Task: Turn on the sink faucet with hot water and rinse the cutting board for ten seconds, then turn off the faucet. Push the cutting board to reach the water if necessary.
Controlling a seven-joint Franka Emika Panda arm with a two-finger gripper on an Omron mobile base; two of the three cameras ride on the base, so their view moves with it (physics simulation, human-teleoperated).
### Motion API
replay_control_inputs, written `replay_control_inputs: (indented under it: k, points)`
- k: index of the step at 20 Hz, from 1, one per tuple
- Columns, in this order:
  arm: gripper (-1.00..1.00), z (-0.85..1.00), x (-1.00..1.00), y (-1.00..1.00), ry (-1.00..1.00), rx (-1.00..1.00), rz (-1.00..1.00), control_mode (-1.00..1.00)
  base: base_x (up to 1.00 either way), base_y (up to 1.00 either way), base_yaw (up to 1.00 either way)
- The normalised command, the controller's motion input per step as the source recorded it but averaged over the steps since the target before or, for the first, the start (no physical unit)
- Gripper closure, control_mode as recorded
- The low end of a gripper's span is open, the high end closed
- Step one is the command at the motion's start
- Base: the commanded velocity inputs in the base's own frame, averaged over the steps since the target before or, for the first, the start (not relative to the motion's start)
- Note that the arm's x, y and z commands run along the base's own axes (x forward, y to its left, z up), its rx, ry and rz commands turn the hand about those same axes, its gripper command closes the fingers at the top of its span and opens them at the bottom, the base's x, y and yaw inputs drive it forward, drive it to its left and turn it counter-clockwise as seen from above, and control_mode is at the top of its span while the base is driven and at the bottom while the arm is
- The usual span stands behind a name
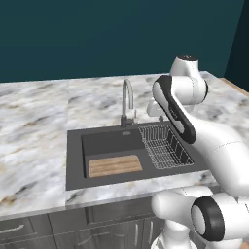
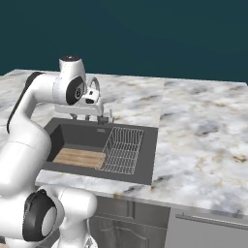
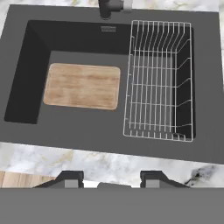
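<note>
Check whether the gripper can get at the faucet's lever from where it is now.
Probably yes. The gripper stands open, holding nothing, above the sink; nothing lies between it and the faucet. The wire rack sits lower, in the basin.

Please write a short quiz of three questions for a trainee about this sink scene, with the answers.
1. True or false: water runs from the sink faucet.
2. What lies beside the cutting board in the sink? A) a plate B) a wire dish rack C) a sponge
3. Does the end effector hold something?

Key
1. False; no stream is visible.
2. B
3. No; its fingers stand apart with nothing between them, above the counter edge.
</note>
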Motion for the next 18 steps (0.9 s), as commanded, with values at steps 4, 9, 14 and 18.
replay_control_inputs:
  k: [4,9,14,18]
  points:
    - [-1.00,0.00,0.00,-0.12,0.00,0.00,0.02,-1.00,0.00,0.00,0.00]
    - [-1.00,0.00,-0.01,-0.20,-0.11,0.00,0.02,-1.00,0.00,0.00,0.00]
    - [-1.00,0.00,-0.14,-0.28,-0.28,0.00,0.07,-1.00,0.00,0.00,0.00]
    - [-1.00,0.00,-0.05,-0.20,-0.33,0.00,0.12,-1.00,0.00,0.00,0.00]
